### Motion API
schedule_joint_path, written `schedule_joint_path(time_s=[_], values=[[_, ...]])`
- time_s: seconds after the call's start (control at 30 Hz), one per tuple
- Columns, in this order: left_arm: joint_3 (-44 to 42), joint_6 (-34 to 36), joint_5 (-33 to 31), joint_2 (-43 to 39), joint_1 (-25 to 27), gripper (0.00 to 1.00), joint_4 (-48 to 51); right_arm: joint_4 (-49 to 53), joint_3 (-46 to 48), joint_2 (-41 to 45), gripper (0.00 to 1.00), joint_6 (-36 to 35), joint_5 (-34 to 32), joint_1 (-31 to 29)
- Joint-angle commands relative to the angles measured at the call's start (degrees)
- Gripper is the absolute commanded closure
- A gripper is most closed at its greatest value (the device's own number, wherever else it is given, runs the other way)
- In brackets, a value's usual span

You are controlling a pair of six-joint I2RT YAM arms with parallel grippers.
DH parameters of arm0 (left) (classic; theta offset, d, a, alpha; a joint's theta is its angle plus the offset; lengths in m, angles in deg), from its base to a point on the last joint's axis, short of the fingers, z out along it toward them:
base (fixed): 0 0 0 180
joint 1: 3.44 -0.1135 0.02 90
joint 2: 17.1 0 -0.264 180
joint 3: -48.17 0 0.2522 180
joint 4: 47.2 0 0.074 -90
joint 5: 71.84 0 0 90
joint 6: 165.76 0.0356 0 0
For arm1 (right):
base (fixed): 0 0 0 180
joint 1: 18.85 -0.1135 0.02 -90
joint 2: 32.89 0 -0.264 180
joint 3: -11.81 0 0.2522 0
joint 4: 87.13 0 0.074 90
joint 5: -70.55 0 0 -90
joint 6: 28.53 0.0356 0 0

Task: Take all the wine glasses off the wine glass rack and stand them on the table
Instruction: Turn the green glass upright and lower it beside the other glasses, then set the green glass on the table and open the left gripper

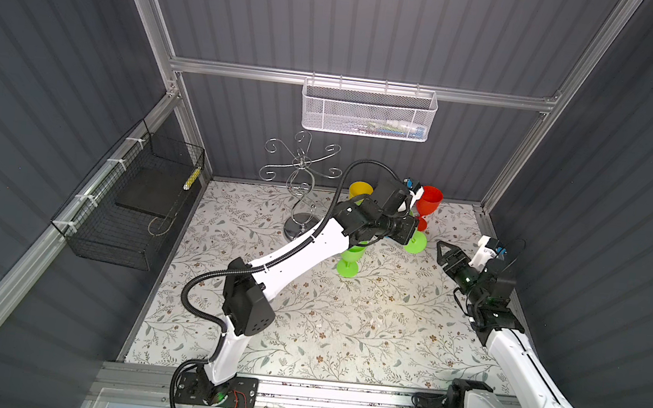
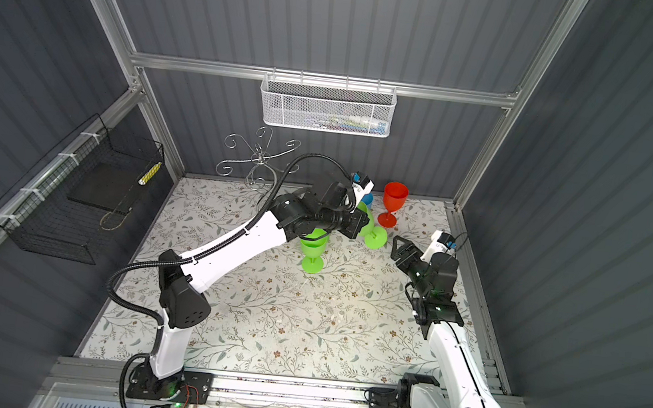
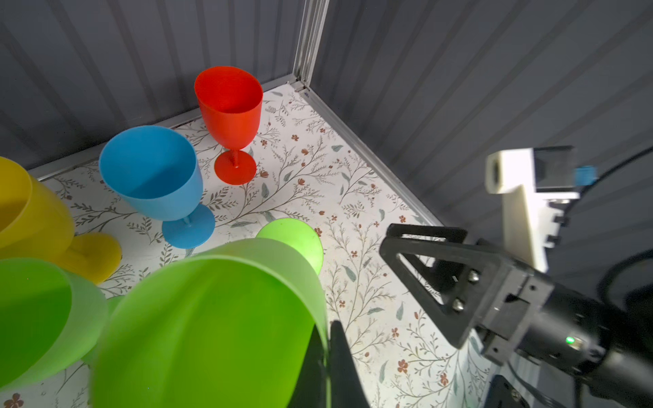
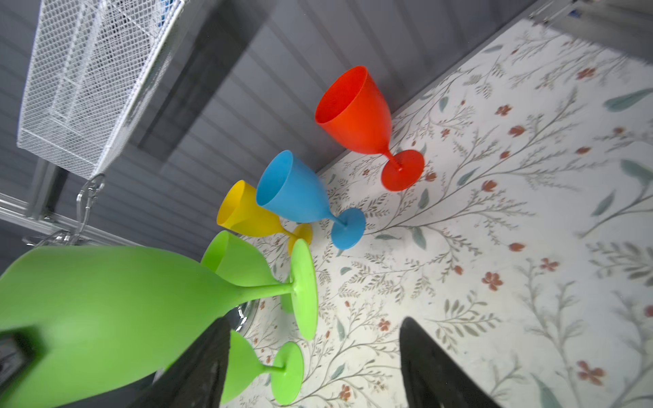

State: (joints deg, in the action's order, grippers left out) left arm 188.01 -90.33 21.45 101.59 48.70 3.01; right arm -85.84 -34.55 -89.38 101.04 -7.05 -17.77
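Looking along the edges, you have the floral table [image 1: 342,341] walled at the back and on both sides. Toward the back, a red glass [image 1: 429,202], a blue glass [image 3: 152,169], a yellow glass [image 1: 360,190] and 2 standing green glasses [image 1: 349,260] crowd close together. The middle and front of the table give you open room.

Your right gripper [image 1: 444,254] hangs near the table's right edge, jaws spread wide with nothing between them. Your left gripper [image 1: 409,233] is clamped on the rim of the wine glass [image 3: 212,318], with 1 finger [image 3: 341,360] showing outside the bowl.

That glass is bright green matte plastic, steeply tilted, its round foot pointing toward the right gripper. It is well apart from the wine glass rack [image 1: 301,193], the chrome wire stand with curled arms by the back wall.
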Motion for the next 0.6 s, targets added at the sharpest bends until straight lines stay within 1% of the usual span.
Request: schedule_joint_path(time_s=[0.0,0.07,0.2,0.37,0.57], values=[[4.1,3.8,-3.2,2.8,-0.2,1.00,4.4,4.2,-2.6,-0.6,0.15,-2.1,-5.5,0.1],[6.0,4.7,-4.7,5.0,-0.1,1.00,5.8,5.2,-3.1,-0.6,0.11,-2.9,-6.1,0.1],[9.2,6.0,-7.2,9.0,-0.1,1.00,7.8,5.8,-2.9,0.1,0.07,-3.5,-7.5,0.1],[12.3,7.4,-9.6,12.7,-0.1,1.00,10.5,6.6,-2.4,1.0,0.06,-4.0,-7.8,-0.1],[15.2,8.4,-10.7,15.6,0.0,1.00,13.7,6.7,-1.8,1.6,0.06,-4.7,-8.3,-0.4]])
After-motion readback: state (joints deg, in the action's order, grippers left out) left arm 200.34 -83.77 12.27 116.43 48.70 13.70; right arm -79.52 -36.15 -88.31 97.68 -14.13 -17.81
